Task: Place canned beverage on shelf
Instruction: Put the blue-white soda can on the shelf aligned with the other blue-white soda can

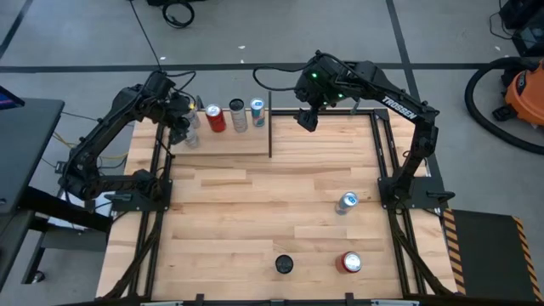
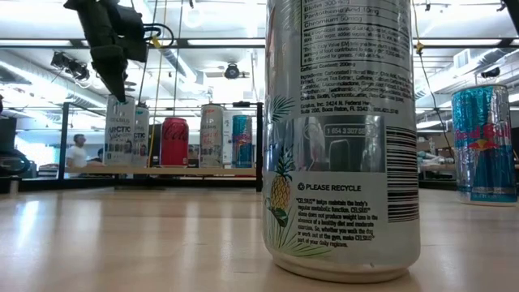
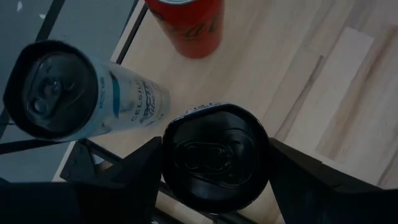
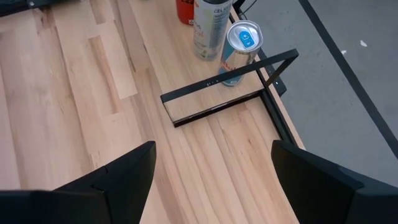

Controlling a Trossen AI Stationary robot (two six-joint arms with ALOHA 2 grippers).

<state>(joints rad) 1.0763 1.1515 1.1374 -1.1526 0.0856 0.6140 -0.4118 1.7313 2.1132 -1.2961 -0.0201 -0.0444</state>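
Note:
The shelf [image 1: 229,143] is a pale board in a thin black frame at the table's far left; it also shows in the low view [image 2: 186,170]. On it stand a red can [image 1: 215,117], a silver can [image 1: 238,115] and a blue can [image 1: 257,113]. My left gripper [image 1: 182,127] is at the shelf's left end, shut on a black-topped white can [image 3: 214,155] that stands on the board beside another white can [image 3: 68,93]. My right gripper [image 4: 211,180] is open and empty, above the table just right of the shelf's right end [image 4: 230,93]. My left gripper pinches the white can between its two fingers, on opposite sides of its wall just under the top rim [image 3: 163,155]. The fingers [image 3: 137,168] come from above, pointing down. The can stands upright with its base on the shelf board [image 2: 120,130].
Three more cans stand on the tabletop: a silver-blue one [image 1: 347,201] at mid right, a red one [image 1: 350,262] and a black-topped one [image 1: 284,264] near the front edge. The last fills the middle of the low view [image 2: 340,138].

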